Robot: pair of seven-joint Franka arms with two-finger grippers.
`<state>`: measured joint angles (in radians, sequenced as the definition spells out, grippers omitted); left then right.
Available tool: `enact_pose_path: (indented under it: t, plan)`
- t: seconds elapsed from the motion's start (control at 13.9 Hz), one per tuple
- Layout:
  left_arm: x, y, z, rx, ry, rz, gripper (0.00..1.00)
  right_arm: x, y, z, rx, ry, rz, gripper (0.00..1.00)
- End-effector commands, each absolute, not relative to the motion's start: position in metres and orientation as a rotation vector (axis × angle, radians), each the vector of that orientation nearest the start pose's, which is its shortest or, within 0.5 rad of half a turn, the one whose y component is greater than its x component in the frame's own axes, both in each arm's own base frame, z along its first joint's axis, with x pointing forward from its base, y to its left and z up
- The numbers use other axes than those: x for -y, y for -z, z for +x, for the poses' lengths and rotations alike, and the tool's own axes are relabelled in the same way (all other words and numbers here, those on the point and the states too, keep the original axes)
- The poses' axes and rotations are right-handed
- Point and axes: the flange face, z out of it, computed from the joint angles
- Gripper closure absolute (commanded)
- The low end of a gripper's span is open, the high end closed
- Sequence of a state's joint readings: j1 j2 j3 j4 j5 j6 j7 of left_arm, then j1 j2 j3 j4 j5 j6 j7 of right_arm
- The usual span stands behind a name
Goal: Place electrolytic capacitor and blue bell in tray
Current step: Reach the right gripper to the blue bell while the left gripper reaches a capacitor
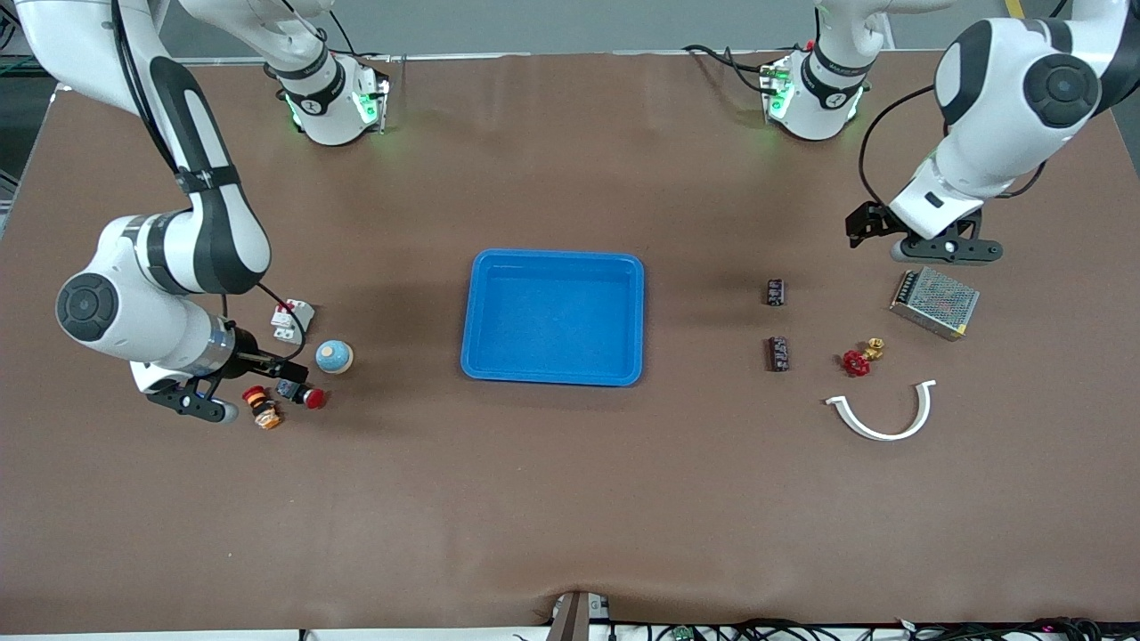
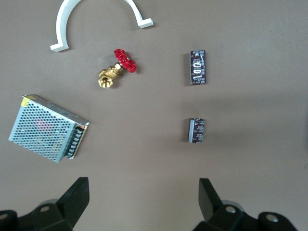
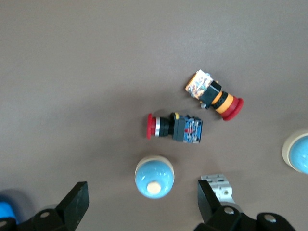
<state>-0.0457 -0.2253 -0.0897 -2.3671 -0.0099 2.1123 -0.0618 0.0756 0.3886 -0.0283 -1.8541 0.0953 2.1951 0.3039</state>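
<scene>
Partly, both open hands [image 2: 142, 202] [image 3: 142, 202] run off-frame (wrist views).

Even, diffuse overhead light, moderately bright. Soft shadows beside the shallow bright-blue plastic tray [image 1: 552, 316] and under both arms on the matte brown table cover [image 1: 570, 499]. No harsh glare. Green LED glow at both bases. Wrist views sharp on the table, slightly grainy.

A robotics lab: two white Franka arms [image 1: 178, 267] bolted along one edge of a brown-covered bench [image 1: 570, 516], cables trailing off its edges, with loose industrial parts (a power supply [image 1: 934, 303], push-buttons [image 1: 301, 393]).
</scene>
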Motion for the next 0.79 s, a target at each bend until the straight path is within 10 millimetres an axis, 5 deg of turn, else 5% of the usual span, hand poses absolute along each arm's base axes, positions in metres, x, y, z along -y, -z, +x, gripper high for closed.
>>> enact_pose_path:
  t: [0.0,0.72]
  plan:
    - [0.066,-0.398,0.446,-0.016,-0.01,-3.132,0.0,-0.038,-0.293,0.623,-0.497,-0.077,-3.04,0.0]
    - [0.107,-0.305,0.44,0.049,-0.022,-3.135,0.0,-0.054,-0.24,0.601,-0.451,-0.119,-3.067,0.0]
